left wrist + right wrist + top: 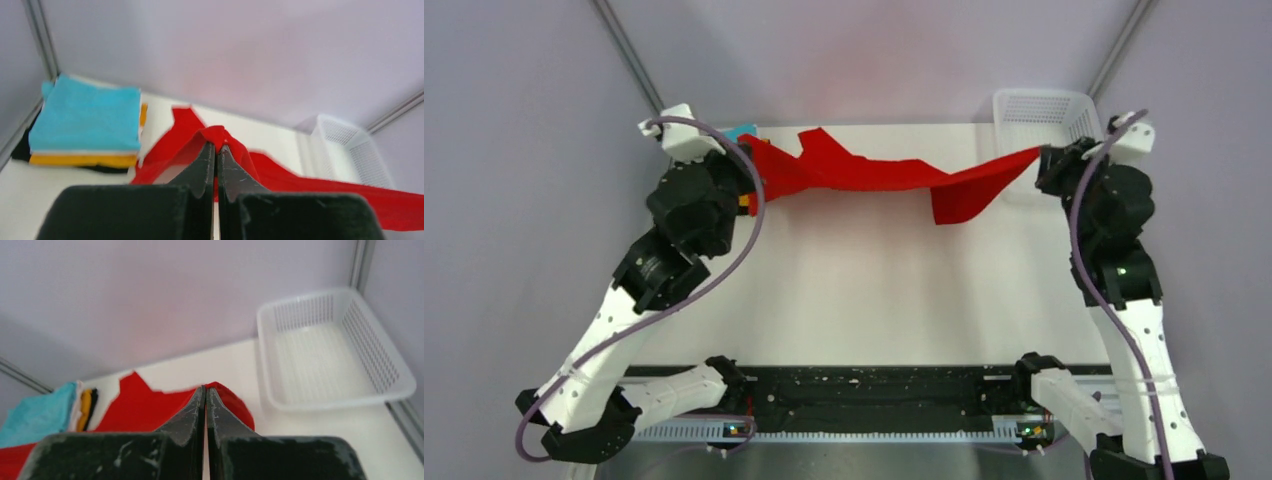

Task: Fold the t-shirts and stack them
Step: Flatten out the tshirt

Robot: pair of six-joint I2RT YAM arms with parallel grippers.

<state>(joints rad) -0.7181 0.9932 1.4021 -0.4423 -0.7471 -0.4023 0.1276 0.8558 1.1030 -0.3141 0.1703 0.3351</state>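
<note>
The red t-shirt (874, 172) hangs stretched between my two grippers above the far part of the table. My left gripper (746, 170) is shut on its left end; in the left wrist view the cloth (280, 172) bunches over the closed fingertips (216, 146). My right gripper (1041, 160) is shut on its right end, with red cloth (140, 407) behind the closed tips (205, 389). A stack of folded t-shirts, turquoise on top (85, 117) over white, orange-yellow (80, 160) and black, lies at the far left corner, mostly hidden by the left arm in the top view.
A white mesh basket (1042, 108) stands at the far right corner, empty in the right wrist view (340, 385). The white table (874, 290) spreads below the shirt. Walls enclose the back and sides.
</note>
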